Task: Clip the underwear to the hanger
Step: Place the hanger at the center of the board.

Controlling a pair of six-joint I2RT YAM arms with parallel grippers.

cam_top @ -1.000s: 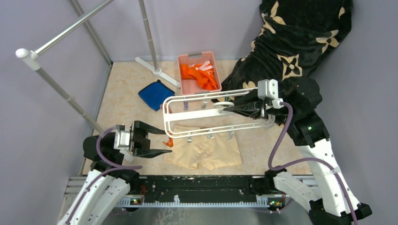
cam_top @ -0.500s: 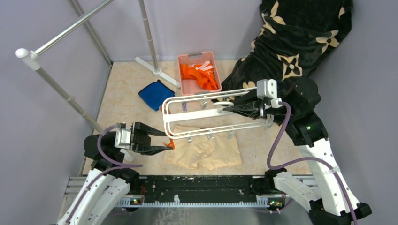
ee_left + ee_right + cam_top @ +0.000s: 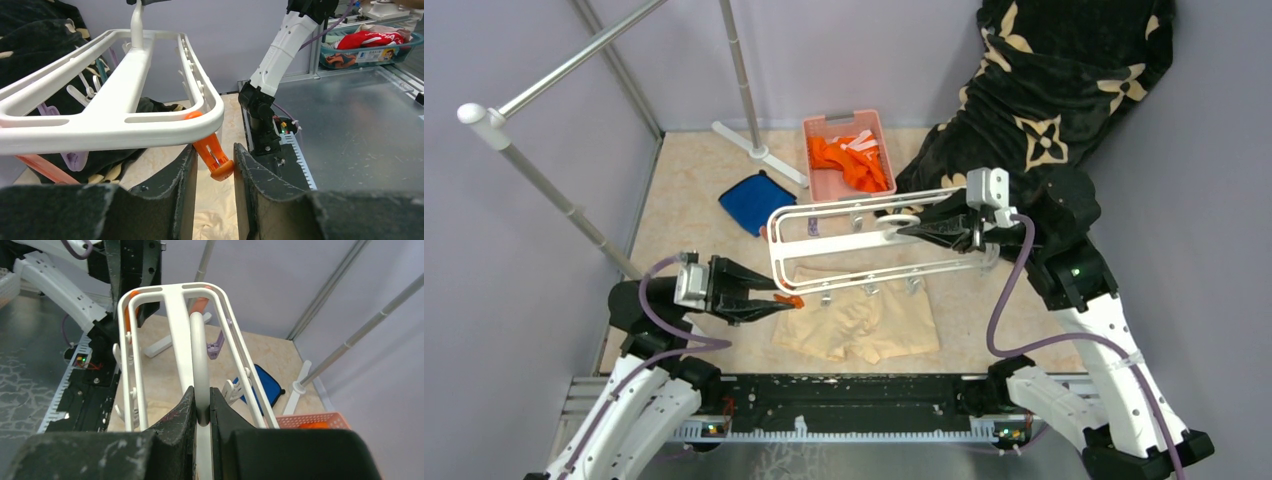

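Observation:
The pale peach underwear (image 3: 864,325) lies flat on the table, under the hanger's near side. The white hanger (image 3: 854,243) hangs level above it, held up by my right gripper (image 3: 900,228), which is shut on its hook (image 3: 201,365). An orange clip (image 3: 790,300) dangles from the hanger's near left corner. My left gripper (image 3: 782,302) has closed in on that clip (image 3: 214,157), which sits tilted between the two fingers and touches both. Peach fabric (image 3: 215,225) shows below the left jaws. Several white clips hang along the hanger's bars.
A pink basket (image 3: 839,118) of orange clothes stands at the back. A blue folded cloth (image 3: 757,202) lies to its left. Grey rack poles (image 3: 742,70) (image 3: 564,205) rise at the back and left. A black patterned blanket (image 3: 1044,90) covers the right rear.
My left gripper stayed at the hanger's corner and its jaws narrowed onto the orange clip. The right gripper held the hanger nearly still.

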